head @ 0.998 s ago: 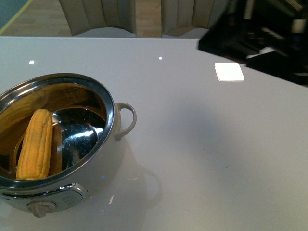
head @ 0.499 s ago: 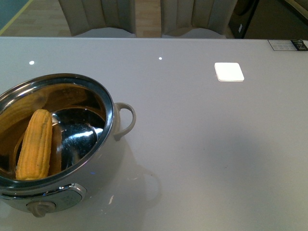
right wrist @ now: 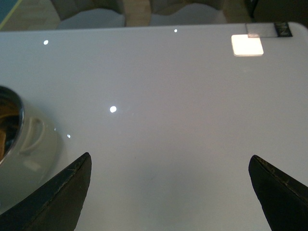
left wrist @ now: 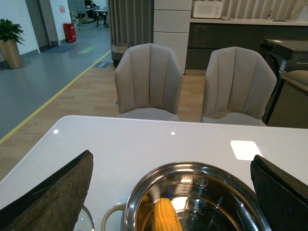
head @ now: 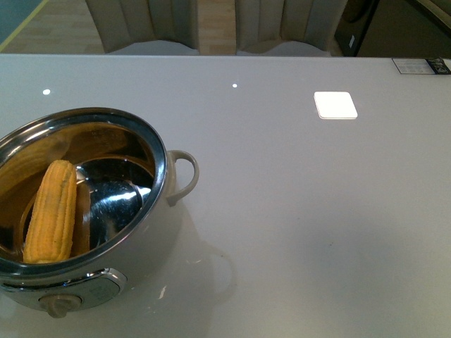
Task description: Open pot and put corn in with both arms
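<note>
White table (head: 296,211), open pot (head: 161,184), corn (head: 52,211) inside

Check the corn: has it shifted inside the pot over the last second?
No. The corn lies at the same spot against the pot's left inner wall, unchanged relative to the loop handle.

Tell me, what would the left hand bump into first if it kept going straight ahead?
Probably nothing on the table: the open left hand points about level, above the pot, toward the chairs and room beyond. Depth is unclear.

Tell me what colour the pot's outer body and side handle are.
Cream-white, with a shiny steel rim; the pot and its loop handle show best in the front view.
</note>
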Action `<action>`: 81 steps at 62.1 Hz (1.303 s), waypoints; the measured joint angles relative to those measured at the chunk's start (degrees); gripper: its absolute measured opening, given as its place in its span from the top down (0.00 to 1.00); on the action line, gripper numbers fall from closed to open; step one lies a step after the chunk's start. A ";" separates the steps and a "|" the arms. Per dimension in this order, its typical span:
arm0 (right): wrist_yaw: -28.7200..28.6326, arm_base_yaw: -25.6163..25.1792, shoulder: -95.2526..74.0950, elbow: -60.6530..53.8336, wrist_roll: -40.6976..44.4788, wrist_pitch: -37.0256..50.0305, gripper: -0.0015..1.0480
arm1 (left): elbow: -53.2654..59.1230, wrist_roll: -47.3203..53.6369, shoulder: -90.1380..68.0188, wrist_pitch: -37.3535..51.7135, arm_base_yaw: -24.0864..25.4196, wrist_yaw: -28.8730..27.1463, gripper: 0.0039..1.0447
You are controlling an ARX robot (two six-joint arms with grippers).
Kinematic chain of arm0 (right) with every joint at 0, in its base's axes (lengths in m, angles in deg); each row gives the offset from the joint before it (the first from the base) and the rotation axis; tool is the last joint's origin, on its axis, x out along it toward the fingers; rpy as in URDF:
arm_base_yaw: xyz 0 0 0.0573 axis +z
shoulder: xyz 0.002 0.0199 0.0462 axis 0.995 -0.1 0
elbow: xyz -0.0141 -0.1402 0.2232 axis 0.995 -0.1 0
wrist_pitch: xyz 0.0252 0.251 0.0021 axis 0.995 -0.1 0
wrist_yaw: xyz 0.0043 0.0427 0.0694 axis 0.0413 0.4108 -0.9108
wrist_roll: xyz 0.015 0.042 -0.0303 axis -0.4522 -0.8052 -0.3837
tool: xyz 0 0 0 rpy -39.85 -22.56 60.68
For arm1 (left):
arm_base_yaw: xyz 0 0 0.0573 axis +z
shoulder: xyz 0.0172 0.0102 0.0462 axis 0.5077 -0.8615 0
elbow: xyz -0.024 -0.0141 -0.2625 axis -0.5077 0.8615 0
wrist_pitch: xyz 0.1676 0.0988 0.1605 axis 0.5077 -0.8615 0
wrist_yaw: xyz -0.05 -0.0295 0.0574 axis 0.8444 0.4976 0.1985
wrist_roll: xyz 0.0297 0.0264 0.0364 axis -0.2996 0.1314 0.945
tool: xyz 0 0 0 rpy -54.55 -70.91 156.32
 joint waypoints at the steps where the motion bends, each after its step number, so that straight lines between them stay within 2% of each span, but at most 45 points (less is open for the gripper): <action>1: 0.04 0.09 -0.13 -0.07 -0.02 0.02 0.09 | 0.00 0.00 0.00 0.00 0.00 0.00 0.07; 15: 0.31 0.48 -0.35 -0.26 -1.03 0.17 0.09 | 0.00 0.00 0.00 0.00 0.00 -0.02 0.07; 16: 2.08 0.81 -0.09 -0.98 -0.33 2.27 0.10 | 0.00 -0.02 0.00 0.00 0.00 -0.02 0.07; 19: 9.64 0.70 2.58 -7.82 4.90 19.85 0.21 | 0.00 -0.02 0.00 0.00 0.00 0.00 0.07; 22: 9.66 -1.95 6.16 -12.96 8.52 32.11 0.33 | 0.00 -0.02 0.00 0.00 0.00 -0.04 0.07; 23: 9.05 -2.82 7.15 -13.66 9.14 33.83 0.36 | 0.00 -0.02 0.00 0.00 0.00 -0.04 0.07; 28: 5.70 -6.19 10.86 -14.82 10.91 34.40 0.49 | 0.00 -0.02 0.00 0.00 0.00 -0.02 0.07; 44: -3.30 -15.47 18.91 -17.40 12.39 28.85 0.95 | 0.00 -0.02 0.00 0.00 0.00 -0.02 0.07; 46: -4.00 -16.26 19.58 -17.51 12.74 28.35 0.98 | 0.00 0.00 0.00 0.00 0.00 -0.02 0.07; 59: -8.41 -20.81 23.82 -19.04 12.66 26.73 0.98 | 0.00 -0.02 0.00 0.00 0.00 -0.02 0.07; 63: -14.34 -25.20 25.51 -19.08 12.74 25.55 0.98 | 0.00 0.00 0.00 0.00 0.00 0.00 0.07; 67: -14.82 -27.80 26.56 -19.08 12.72 24.57 0.98 | 0.00 -0.02 0.00 0.00 0.00 -0.04 0.07; 72: -15.43 -28.24 27.63 -19.08 12.74 23.52 0.98 | 0.00 -0.02 0.00 0.00 0.00 -0.02 0.07; 78: -15.43 -28.35 34.75 -19.06 12.76 14.53 0.98 | 0.00 -0.02 0.00 0.00 0.00 -0.04 0.07; 81: -15.50 -28.37 36.83 -19.06 12.74 13.77 0.98 | 0.00 -0.02 0.00 0.00 0.00 -0.04 0.07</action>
